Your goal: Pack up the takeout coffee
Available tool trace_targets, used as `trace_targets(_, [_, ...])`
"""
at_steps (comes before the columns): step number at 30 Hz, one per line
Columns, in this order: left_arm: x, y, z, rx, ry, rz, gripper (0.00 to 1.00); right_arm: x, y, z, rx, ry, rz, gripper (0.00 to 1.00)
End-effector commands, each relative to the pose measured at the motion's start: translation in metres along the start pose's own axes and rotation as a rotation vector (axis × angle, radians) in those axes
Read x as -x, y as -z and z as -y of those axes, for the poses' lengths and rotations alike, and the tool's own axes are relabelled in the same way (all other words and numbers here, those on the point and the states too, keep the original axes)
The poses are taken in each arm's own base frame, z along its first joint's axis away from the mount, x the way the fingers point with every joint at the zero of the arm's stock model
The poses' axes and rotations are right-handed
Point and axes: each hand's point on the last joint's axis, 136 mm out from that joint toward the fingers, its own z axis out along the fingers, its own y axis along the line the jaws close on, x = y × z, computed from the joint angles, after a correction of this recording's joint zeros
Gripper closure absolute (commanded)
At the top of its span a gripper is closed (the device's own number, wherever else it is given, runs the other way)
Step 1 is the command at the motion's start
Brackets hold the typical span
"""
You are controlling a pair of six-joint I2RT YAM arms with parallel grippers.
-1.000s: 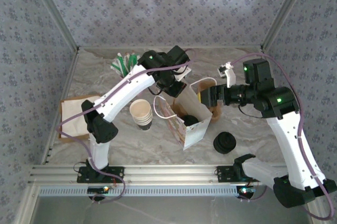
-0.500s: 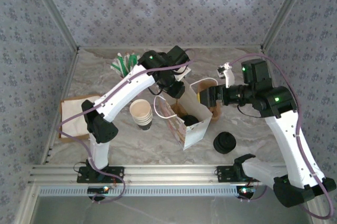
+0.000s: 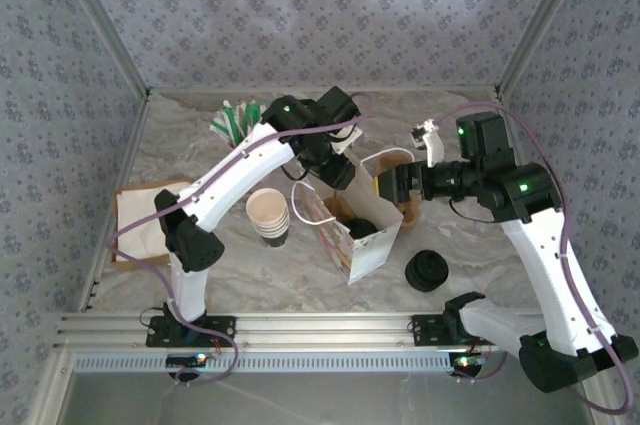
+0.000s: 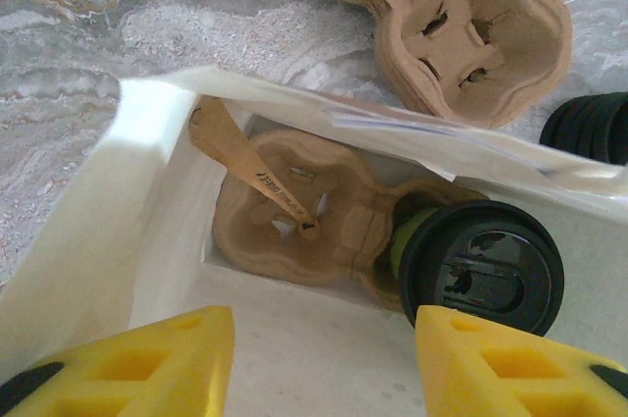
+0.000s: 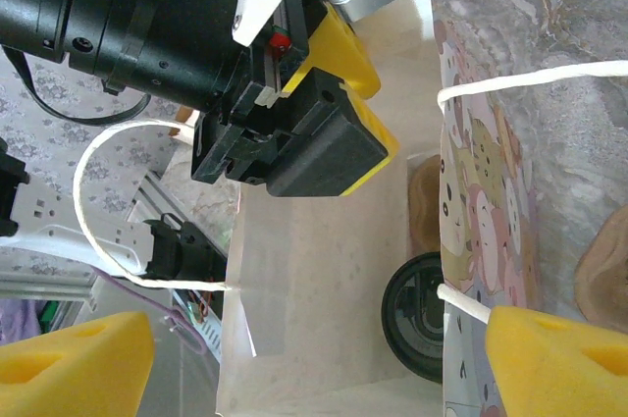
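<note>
1. Marble tabletop (image 3: 190, 145), patterned walls around; white paper bag (image 3: 365, 245) standing mid-table, mouth up.
2. Takeout coffee (image 4: 481, 265) down inside bag, lid on, seated in one pocket of cardboard carrier (image 4: 294, 216) on bag floor.
3. Left gripper (image 4: 324, 353) over bag mouth, fingers spread wide, holding nothing.
4. Right gripper (image 5: 319, 353) at bag's rim near string handle (image 5: 510, 78), likewise spread and empty.
5. Judged: cup looks already placed, packing near complete.
6. Next move calls for lifting clear straight up, avoiding bag walls and handle loops to prevent tipping.

No legible text; only blurred print on wooden utensil (image 4: 245, 164).
</note>
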Motion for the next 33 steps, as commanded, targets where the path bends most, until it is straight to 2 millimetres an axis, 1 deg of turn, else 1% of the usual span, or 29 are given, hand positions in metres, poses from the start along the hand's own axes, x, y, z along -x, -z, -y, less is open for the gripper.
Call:
trace_targets(1, [0.002, 0.029, 0.007, -0.014, -0.017, 0.07, 0.44, 0.001, -0.001, 0.001, -0.01, 0.018, 0.005, 0.1])
trace_targets(6, [0.003, 0.041, 0.011, -0.031, -0.025, 0.102, 0.32, 0.003, 0.001, 0.0, -0.017, 0.021, 0.016, 0.1])
trace_targets(13, [0.003, 0.059, 0.014, -0.041, -0.032, 0.148, 0.18, 0.008, 0.005, -0.002, -0.025, 0.021, 0.038, 0.09])
trace_targets(19, [0.005, 0.074, 0.015, -0.052, -0.037, 0.195, 0.11, 0.013, 0.008, -0.004, -0.025, 0.021, 0.055, 0.08])
trace_targets(26, [0.011, 0.089, 0.018, -0.066, -0.042, 0.246, 0.01, 0.02, 0.007, -0.005, -0.024, 0.02, 0.067, 0.08])
trace_targets(33, [0.018, 0.107, 0.018, -0.069, -0.04, 0.319, 0.0, 0.029, 0.007, -0.006, -0.022, 0.019, 0.08, 0.08])
